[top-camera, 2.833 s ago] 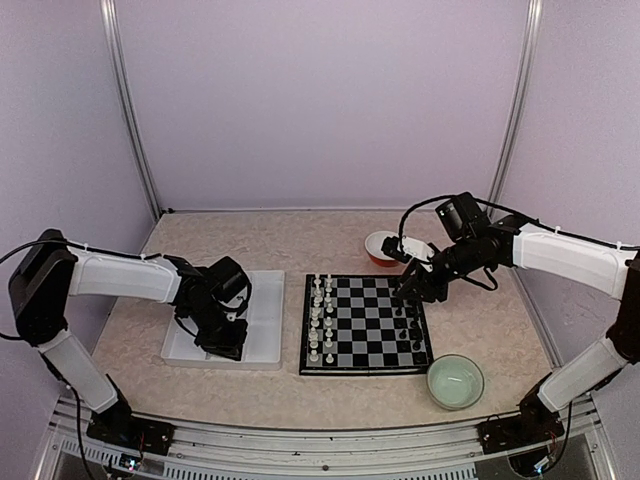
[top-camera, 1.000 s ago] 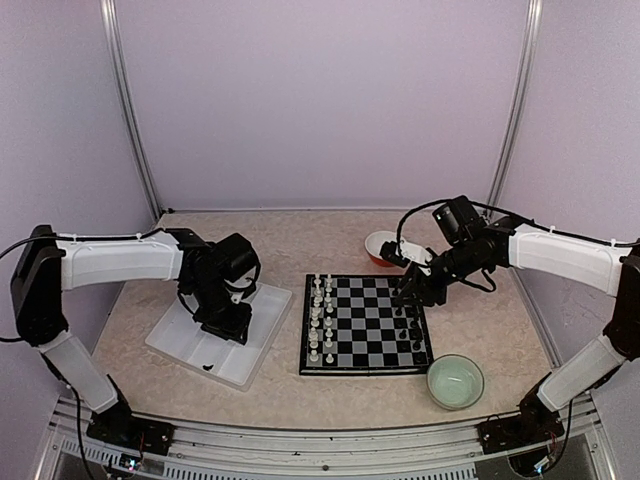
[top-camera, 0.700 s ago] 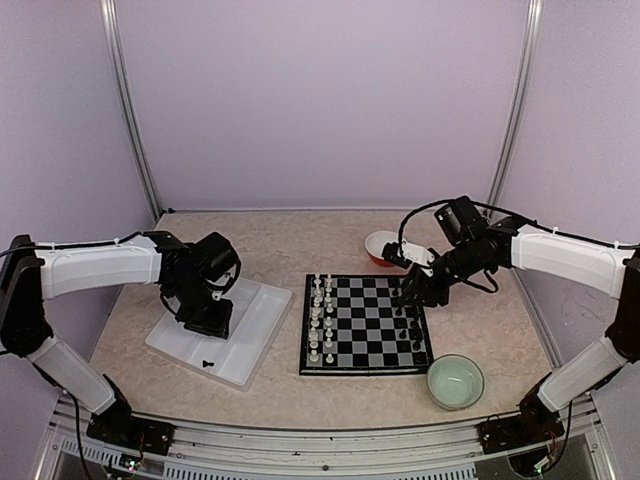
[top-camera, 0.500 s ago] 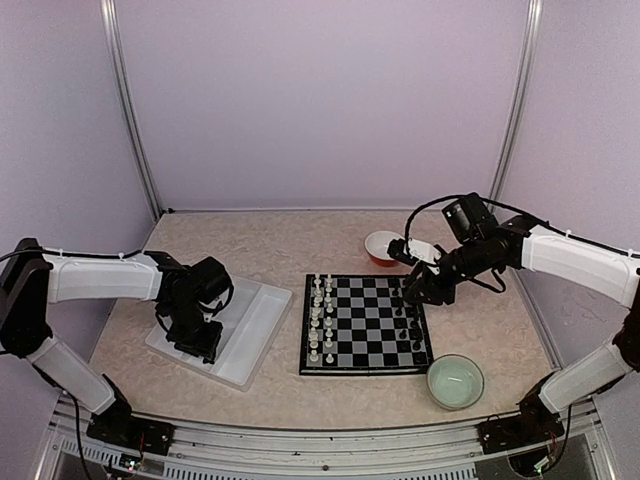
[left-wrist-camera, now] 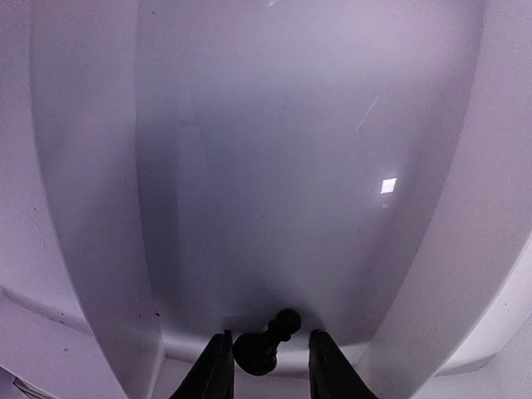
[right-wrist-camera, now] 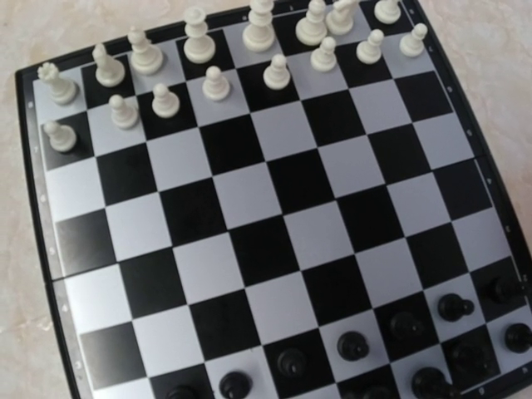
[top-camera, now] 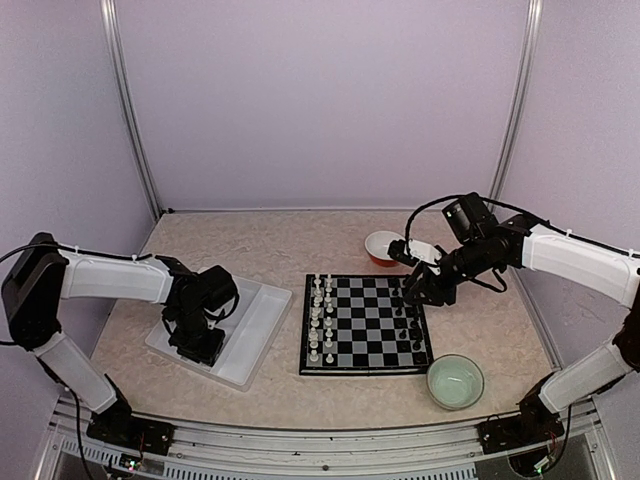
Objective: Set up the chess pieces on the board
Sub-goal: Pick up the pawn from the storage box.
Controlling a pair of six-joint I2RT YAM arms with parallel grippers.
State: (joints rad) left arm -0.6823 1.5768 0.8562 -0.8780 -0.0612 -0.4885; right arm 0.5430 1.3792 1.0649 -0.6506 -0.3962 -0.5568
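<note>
Slid toward the near end of the now-skewed tray (top-camera: 258,318), the left gripper (top-camera: 200,346) brackets a black pawn (left-wrist-camera: 259,347).
Its jaws stand apart around the pawn, which lies tipped over. The right gripper (top-camera: 413,293) hovers over the board (top-camera: 365,325) beside the black pieces (top-camera: 408,326); I cannot tell how its jaws stand.

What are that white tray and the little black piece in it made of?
White tray: probably glossy moulded plastic, given its smooth rounded walls and a bright light reflection. Black piece: likely plastic too, dark with a faint sheen, though it is too small to be sure.
</note>
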